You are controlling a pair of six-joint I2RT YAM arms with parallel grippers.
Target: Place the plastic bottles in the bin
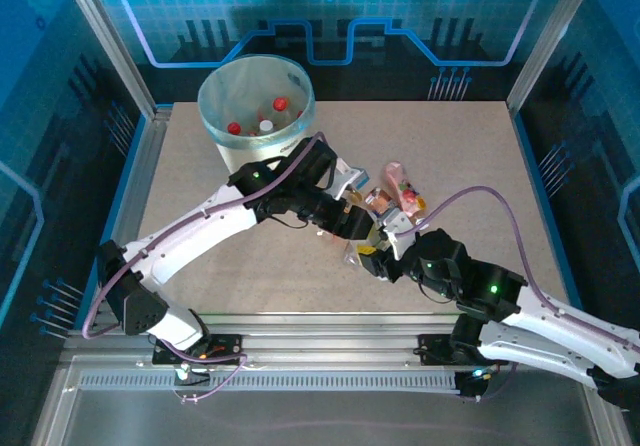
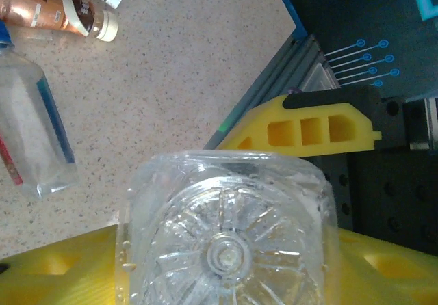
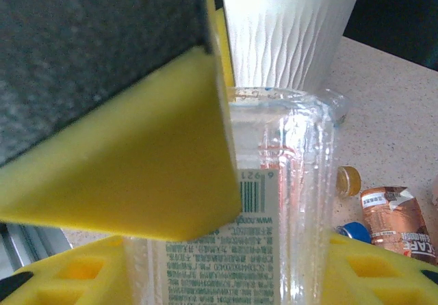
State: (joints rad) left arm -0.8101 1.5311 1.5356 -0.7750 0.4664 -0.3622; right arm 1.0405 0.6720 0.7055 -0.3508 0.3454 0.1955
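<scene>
From above: in the bin, far left on the surface, at least three capped bottles already; a loose cluster of bottles lying mid-surface beside both arms. Left wrist: left jaws bracketing the base of a clear bottle, pinched or merely around it, hard to tell. Right wrist: right jaws narrowed onto the same bottle, labelled. Judged well short of finished: cluster and the bracketed bottle yet to go in.

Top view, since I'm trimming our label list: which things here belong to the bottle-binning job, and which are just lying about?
Job: bin, bottles inside it, copper-labelled bottle, pink bottle, gripped barcode-label bottle.
Just there: purple cable, aluminium frame rail.
</scene>
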